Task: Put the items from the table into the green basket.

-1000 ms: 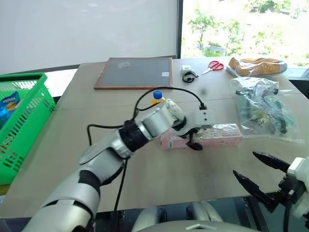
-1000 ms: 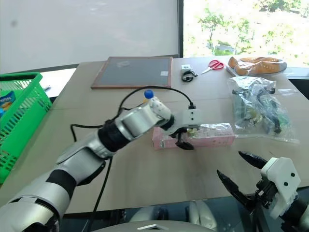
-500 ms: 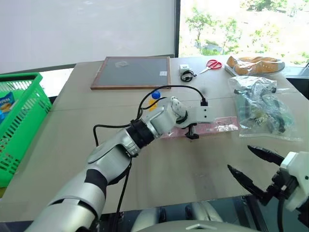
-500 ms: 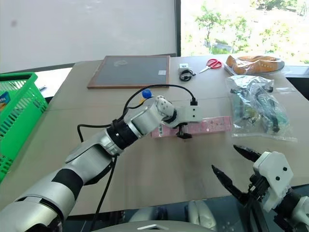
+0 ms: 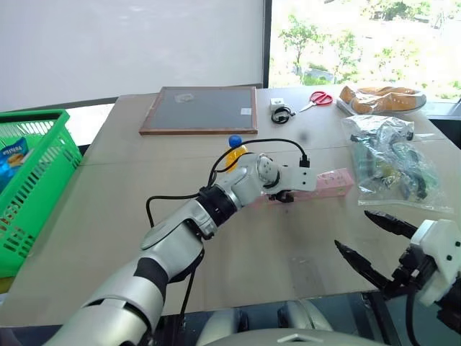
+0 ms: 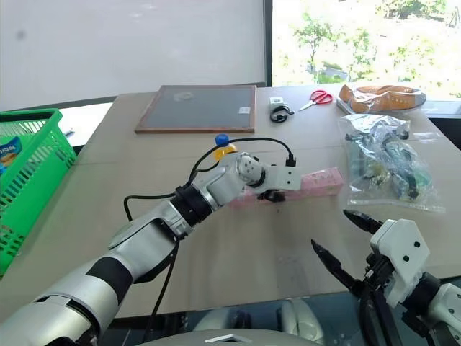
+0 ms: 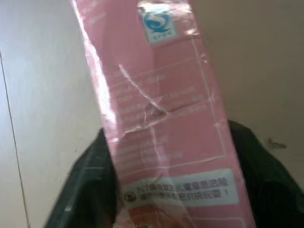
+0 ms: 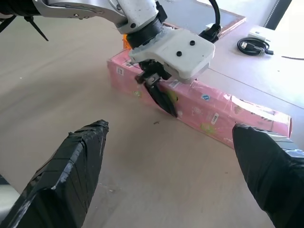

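pink packet (image 5: 317, 184) clamped by left gripper (image 5: 283, 194); right gripper (image 5: 374, 241) spread; green basket (image 5: 36, 180) holds blue packet (image 5: 12, 156).

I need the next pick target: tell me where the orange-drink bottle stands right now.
In the head views the orange-drink bottle stands upright mid-table, just behind the left arm's wrist, between the framed dark board and the pink packet.

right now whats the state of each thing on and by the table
left gripper: shut on the pink packet
pink packet: lying on the table, gripped at mid-length
orange-drink bottle: upright, blue cap on, behind the left arm
right gripper: open, holding nothing
green basket: beside the table, a blue packet inside
scissors: closed, lying flat
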### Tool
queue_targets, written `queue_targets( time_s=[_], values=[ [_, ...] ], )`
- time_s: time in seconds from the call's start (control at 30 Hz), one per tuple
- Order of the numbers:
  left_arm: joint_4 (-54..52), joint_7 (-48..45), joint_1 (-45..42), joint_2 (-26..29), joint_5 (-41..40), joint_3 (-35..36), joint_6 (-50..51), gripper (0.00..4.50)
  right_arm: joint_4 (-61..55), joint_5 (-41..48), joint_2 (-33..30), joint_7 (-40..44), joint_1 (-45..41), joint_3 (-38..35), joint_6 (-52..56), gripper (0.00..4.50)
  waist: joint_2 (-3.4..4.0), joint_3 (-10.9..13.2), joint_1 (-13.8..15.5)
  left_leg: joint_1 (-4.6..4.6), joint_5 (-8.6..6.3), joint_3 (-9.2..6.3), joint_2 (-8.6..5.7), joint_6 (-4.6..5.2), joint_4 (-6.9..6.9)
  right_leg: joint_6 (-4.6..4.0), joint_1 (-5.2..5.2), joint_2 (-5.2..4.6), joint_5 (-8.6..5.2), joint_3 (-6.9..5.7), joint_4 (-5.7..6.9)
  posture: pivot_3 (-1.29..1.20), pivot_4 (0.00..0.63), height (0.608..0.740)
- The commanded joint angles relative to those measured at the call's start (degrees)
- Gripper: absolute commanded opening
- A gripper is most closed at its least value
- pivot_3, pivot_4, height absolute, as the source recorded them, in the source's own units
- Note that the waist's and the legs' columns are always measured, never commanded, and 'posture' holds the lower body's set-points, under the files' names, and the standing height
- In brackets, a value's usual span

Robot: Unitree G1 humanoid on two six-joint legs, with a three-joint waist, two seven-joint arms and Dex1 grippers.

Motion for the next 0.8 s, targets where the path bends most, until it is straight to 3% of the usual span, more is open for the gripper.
queue_targets(
  time_s=[0.03,0.17,0.33,0.4,0.47,0.6,0.7,0.8],
  values=[
    [0.93,-1.6,1.22,-0.98,-1.33,3.26,-0.63,1.63,-1.64,-0.64,0.23,0.05,-0.91,0.19,-0.04,4.5,0.05,-0.03,0.04,0.0,0.0,0.0,0.0,0.0,0.04,0.04,0.0,0.0,0.02,0.0,0.0,-0.35,0.053,0.74],
    [-3.92,-5.04,1.19,-1.2,-5.31,8.8,3.03,1.63,-1.64,-0.89,0.84,0.61,-1.93,-0.1,0.2,4.5,0.16,-0.1,-0.17,-0.04,0.0,-0.01,0.0,0.0,0.1,0.07,-0.01,0.0,0.05,0.0,0.01,-0.35,0.048,0.74],
    [-14.69,-8.44,-3.24,-1.57,-17.27,23.24,15.68,1.63,-1.64,1.38,1.07,2.62,-4.61,-1.02,-2.26,4.5,0.21,-0.13,-0.39,-0.52,-0.04,-0.01,-0.01,0.03,0.12,0.08,-0.48,0.01,0.03,-0.01,0.02,-0.33,0.039,0.74],
    [-15.96,-7.93,-5.68,-1.52,-22.5,29.74,19.31,1.63,-1.64,3.95,0.41,2.88,-6.71,-1.1,-3.29,4.5,0.21,-0.13,-0.51,-1.06,-0.01,-0.04,-0.01,0.02,0.27,0.08,-1.01,0.02,0.06,-0.05,0.12,-0.33,0.039,0.74],
    [-15.65,-6.06,-7.42,-0.53,-25.48,34.85,20.5,1.63,-1.64,5.81,-0.51,2.3,-9.88,-0.9,-4.67,4.5,0.28,-0.18,-0.76,-1.02,-0.02,-0.04,-0.01,0.02,0.32,0.09,-0.95,0.02,0.05,-0.05,0.11,-0.3,0.028,0.74],
    [-13.42,2.01,-11.6,3.8,-30.07,47.7,22.45,1.63,-1.1,14.62,-5.11,-3.33,-23.78,0.11,-1.61,4.5,0.49,-0.35,-1.62,-0.85,-0.01,-0.03,-0.02,0.03,0.33,0.09,-0.8,0.05,0.05,-0.03,0.16,-0.26,0.023,0.74],
    [-12.31,10.98,-13.88,8.09,-30.24,55.48,20.5,1.63,2.79,15.86,-7.13,-6.68,-38.64,7.71,3.42,4.5,0.41,-0.36,-1.9,-0.79,0.0,-0.06,-0.02,0.01,0.39,0.15,-0.88,0.07,0.11,-0.03,0.33,-0.2,0.011,0.74],
    [-12.81,16.91,-12.67,14.69,-26.58,57.08,16.92,1.63,10.62,16.53,-2.16,-10.48,-56.8,18.86,9.73,4.5,0.22,-0.39,-1.88,-0.63,0.16,-0.31,-0.06,-0.25,0.39,0.09,-0.88,0.12,0.15,-0.01,0.47,-0.12,0.0,0.74]
  ],
)
